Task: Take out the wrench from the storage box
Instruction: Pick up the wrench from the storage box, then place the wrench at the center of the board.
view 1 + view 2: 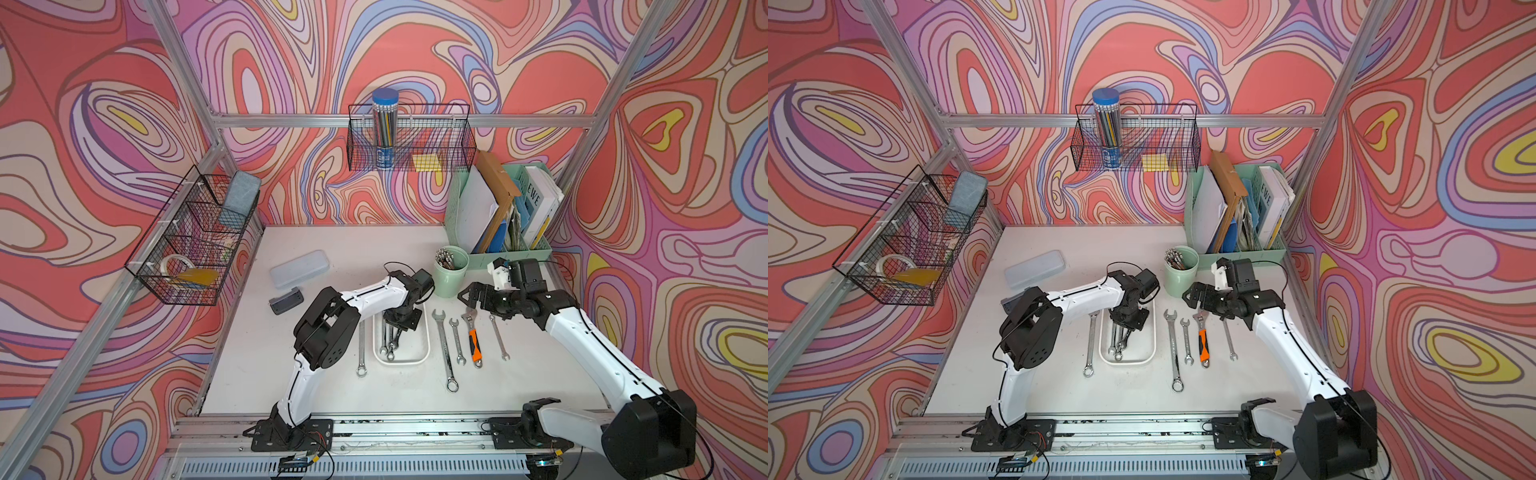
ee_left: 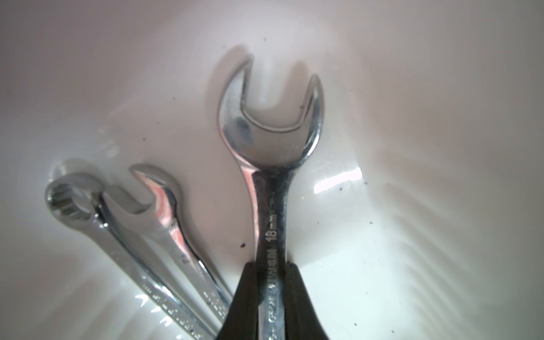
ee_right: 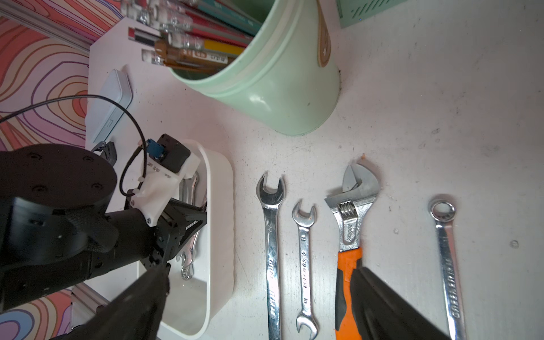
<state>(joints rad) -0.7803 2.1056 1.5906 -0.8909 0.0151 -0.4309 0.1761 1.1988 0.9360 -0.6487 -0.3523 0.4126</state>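
Black left claw (image 2: 270,266) is clamped tight on the shank of the chrome open-end wrench (image 2: 270,132), gripping just behind the head with fingers (image 2: 244,294) either side. The wrench sits inside the shallow white plastic storage box (image 1: 409,351), head toward the box wall; resting or lifted, cannot tell. Two smaller chrome wrenches (image 2: 159,212) lie beside it in the same box, overlapping each other and clear of the claw. In both top views the left claw points down into the box. The right claw (image 1: 469,296) has its jaws spread wide and holds nothing. It is above the head of the orange-handled adjustable wrench (image 1: 475,338), which lies on the white surface (image 1: 332,374) right of the box among loose chrome wrenches (image 1: 444,349).
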